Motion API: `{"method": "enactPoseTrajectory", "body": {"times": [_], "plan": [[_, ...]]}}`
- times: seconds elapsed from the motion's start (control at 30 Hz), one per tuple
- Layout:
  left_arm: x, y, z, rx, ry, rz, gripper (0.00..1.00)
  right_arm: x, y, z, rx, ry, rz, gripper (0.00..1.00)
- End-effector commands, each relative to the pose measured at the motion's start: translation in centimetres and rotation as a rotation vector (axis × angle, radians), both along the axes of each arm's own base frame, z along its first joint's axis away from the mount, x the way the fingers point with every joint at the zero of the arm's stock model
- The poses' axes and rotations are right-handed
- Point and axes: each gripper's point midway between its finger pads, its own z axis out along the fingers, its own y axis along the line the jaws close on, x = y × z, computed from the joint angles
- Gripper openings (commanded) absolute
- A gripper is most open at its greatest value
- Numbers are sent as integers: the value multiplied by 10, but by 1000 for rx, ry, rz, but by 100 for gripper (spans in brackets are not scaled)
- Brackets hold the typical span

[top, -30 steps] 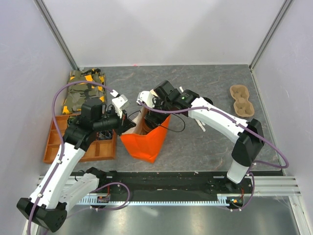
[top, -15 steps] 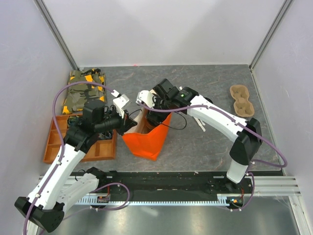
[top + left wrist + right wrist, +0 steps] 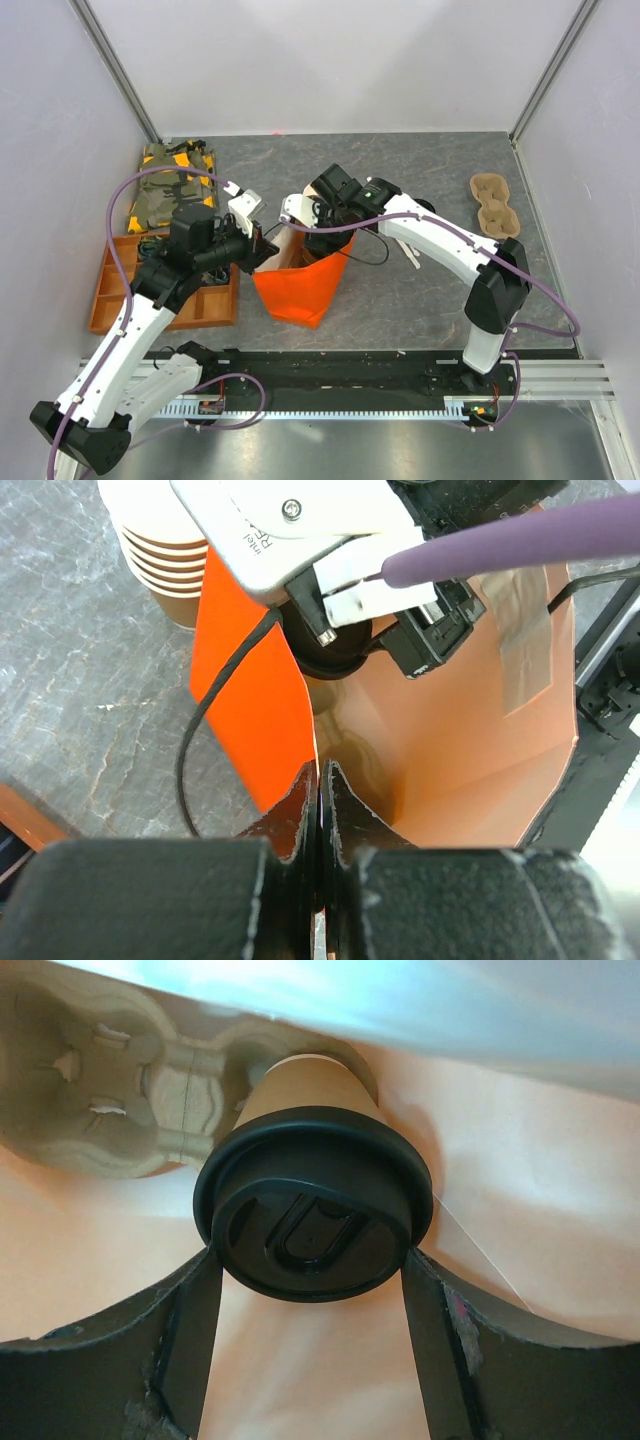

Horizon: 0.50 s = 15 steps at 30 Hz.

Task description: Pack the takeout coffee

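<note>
The takeout coffee [image 3: 312,1210], a tan cup with a black lid, hangs inside the orange bag [image 3: 298,288] between my right gripper's fingers [image 3: 190,1330]. My right gripper [image 3: 312,1260] is shut on the cup just under its lid, in the bag's mouth [image 3: 318,238]. The lid also shows in the left wrist view [image 3: 330,650]. My left gripper [image 3: 320,785] is shut on the bag's near left edge [image 3: 255,695] and holds the bag open [image 3: 265,243]. In the top view the cup is hidden by the right gripper.
A cardboard cup carrier [image 3: 110,1090] lies in the bag's bottom beside the cup. A stack of lidless tan cups [image 3: 165,555] stands behind the bag. An orange tray [image 3: 110,295] sits at left, a second carrier [image 3: 495,205] at far right.
My right gripper has sunk a little deeper into the bag's mouth with the cup. My left gripper has barely moved, still holding the bag's edge.
</note>
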Motion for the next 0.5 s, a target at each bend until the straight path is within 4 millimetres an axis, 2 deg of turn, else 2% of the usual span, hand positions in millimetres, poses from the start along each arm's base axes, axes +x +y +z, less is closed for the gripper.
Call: {"method": "enactPoseTrajectory", "body": {"times": [0.0, 0.23, 0.47], "plan": [[2, -7, 17, -64, -32, 0, 2, 7, -11, 1, -76, -36, 31, 17], [-2, -15, 18, -75, -29, -33, 2, 5, -11, 15, -76, -48, 68, 18], [4, -23, 17, -61, -41, -38, 2, 5, -9, 26, -81, -71, 113, 18]]}}
